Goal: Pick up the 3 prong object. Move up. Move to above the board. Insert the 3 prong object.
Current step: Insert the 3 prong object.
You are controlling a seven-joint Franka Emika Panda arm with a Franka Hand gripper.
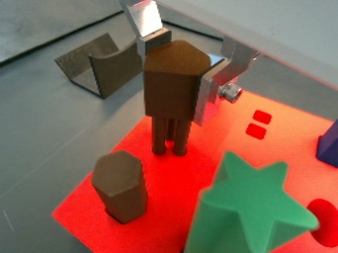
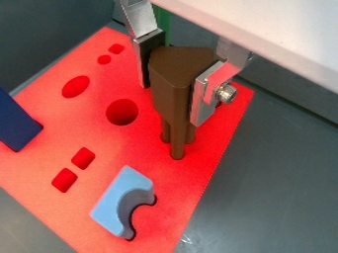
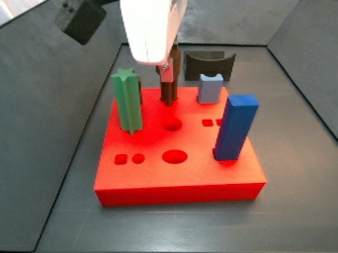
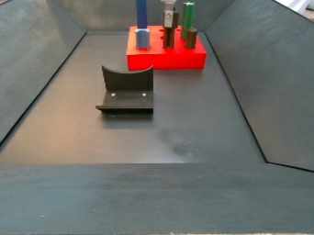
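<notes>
Gripper (image 2: 179, 71) poised above the board (image 2: 205, 178), silver fingers (image 2: 209, 91) pinching the blocky top of the 3 prong object (image 2: 173, 89) in both wrist views. Prongs reaching down to the red top face near one edge, tips touching or entering it; cannot tell which. In a side view, 3 prong object (image 3: 169, 85) upright near the board's (image 3: 179, 173) far edge, between the green star-topped post (image 3: 126, 99) and a light-blue curved block (image 3: 211, 90). Tall blue block (image 3: 236, 126) standing at the right. Fixture (image 4: 127, 90) farther, well apart from the board. No readable writing anywhere.
</notes>
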